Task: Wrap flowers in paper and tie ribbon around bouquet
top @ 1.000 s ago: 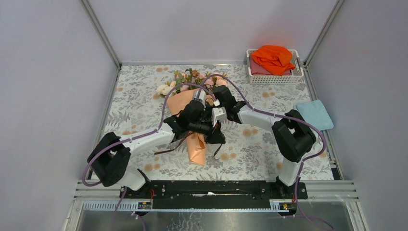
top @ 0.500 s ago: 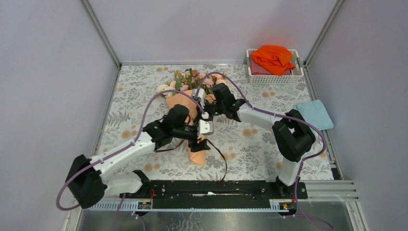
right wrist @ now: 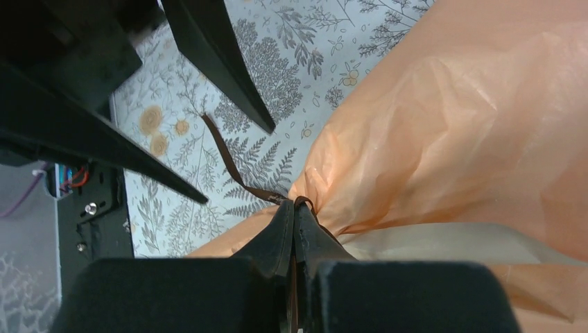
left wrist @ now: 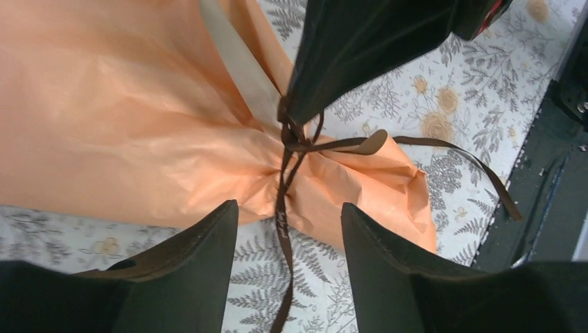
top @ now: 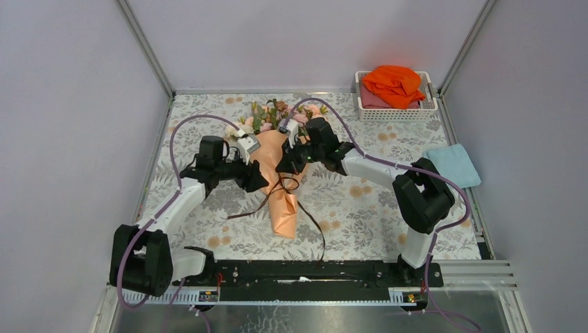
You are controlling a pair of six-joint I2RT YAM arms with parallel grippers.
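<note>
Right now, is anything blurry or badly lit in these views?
Top external: even light, sharp, the bouquet casts little shadow. Left wrist: ribbon knot crisp, left gripper fingers dark, soft-edged. Right wrist: right gripper fingers black, featureless; paper sharp.

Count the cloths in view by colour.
Orange cloth: 1
Pink cloth: 1
Blue cloth: 1
Total: 3

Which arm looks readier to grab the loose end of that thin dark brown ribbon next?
Probably left. The left tool is open and empty, the thin dark brown ribbon seen between its fingers; the right tool is shut on that ribbon at the knot.
</note>
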